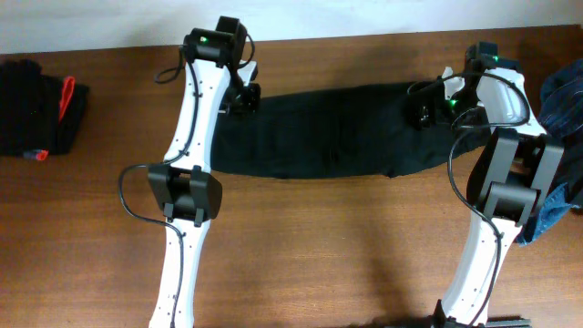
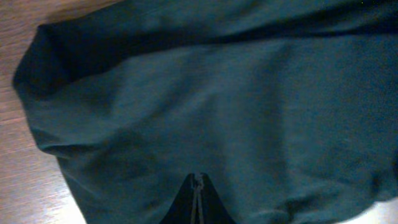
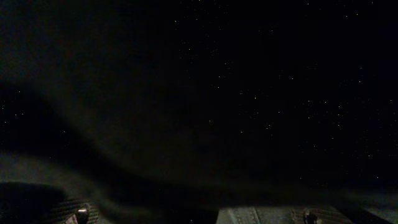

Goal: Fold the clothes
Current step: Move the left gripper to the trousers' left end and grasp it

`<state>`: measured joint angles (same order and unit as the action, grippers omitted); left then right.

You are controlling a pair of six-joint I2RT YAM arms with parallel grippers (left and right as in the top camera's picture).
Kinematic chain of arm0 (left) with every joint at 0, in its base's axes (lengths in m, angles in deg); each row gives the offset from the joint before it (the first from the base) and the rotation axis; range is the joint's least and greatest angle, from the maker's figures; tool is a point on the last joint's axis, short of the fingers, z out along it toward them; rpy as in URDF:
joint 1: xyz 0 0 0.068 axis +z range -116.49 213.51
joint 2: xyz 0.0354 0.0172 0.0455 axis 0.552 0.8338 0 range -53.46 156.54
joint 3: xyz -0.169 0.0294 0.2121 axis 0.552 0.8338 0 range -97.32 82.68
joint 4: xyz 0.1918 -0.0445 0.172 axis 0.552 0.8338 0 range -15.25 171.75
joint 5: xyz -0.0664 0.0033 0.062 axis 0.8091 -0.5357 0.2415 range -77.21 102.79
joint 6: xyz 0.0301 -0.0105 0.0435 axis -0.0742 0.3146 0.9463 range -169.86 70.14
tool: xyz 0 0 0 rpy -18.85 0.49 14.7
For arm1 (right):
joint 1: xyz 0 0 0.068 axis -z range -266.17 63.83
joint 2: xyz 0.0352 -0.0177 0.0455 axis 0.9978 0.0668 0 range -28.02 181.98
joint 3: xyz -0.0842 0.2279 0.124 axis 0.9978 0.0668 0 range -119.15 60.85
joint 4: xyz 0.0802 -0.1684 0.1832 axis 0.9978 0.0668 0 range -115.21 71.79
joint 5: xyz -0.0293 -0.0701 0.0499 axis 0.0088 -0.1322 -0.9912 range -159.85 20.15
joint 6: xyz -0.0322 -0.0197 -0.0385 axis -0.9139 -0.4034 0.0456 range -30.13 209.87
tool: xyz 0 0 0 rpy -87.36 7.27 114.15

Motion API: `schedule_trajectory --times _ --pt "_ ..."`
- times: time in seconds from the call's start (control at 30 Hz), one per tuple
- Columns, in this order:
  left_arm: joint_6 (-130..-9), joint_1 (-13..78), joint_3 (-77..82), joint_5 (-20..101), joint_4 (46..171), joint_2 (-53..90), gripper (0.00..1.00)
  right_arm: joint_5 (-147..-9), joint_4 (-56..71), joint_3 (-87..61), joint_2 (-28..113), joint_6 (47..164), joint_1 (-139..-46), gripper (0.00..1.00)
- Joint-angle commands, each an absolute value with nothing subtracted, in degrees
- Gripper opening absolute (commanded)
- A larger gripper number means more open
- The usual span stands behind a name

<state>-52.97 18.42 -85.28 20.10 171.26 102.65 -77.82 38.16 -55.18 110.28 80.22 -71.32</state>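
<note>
A dark teal-black garment (image 1: 337,132) lies spread lengthwise across the far middle of the wooden table (image 1: 319,246). My left gripper (image 1: 244,96) is at its left end. In the left wrist view the garment (image 2: 217,106) fills the frame, and the fingers (image 2: 198,182) are pressed together with the cloth creased toward their tips. My right gripper (image 1: 424,109) is down on the garment's right end. In the right wrist view, dark cloth (image 3: 199,93) covers almost everything, and the fingers (image 3: 193,214) stand wide apart at the bottom edge.
A pile of folded black clothes with a red strap (image 1: 41,105) lies at the far left. A heap of blue clothes (image 1: 565,118) sits at the right edge, behind the right arm. Bare table wood shows beside the garment (image 2: 18,180).
</note>
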Motion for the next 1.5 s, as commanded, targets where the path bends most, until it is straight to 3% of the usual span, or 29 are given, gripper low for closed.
schedule_trajectory --times 0.0,0.23,0.57,1.03,1.2,1.47 --pt "-53.7 17.0 -85.9 20.5 171.5 96.9 0.01 -76.9 37.7 -54.2 112.4 80.3 -71.5 0.99" --pt "-53.7 15.5 -79.7 20.5 171.5 89.7 0.01 -76.9 37.7 -54.2 112.4 80.3 -71.5 0.98" --pt "-55.5 15.5 -49.4 12.3 170.6 70.7 0.02 -76.9 37.7 -54.2 112.4 80.3 -71.5 0.99" --pt "-55.4 17.1 -19.1 10.3 133.5 68.6 0.06 -76.9 37.7 -54.2 112.4 80.3 -71.5 0.99" --pt "-55.4 17.2 -12.0 10.3 124.6 68.6 0.14 -76.9 37.7 -54.2 112.4 80.3 -71.5 0.99" --pt "-55.4 17.2 1.2 10.0 111.8 68.6 0.15 -76.9 37.7 -54.2 112.4 80.3 -71.5 0.99"
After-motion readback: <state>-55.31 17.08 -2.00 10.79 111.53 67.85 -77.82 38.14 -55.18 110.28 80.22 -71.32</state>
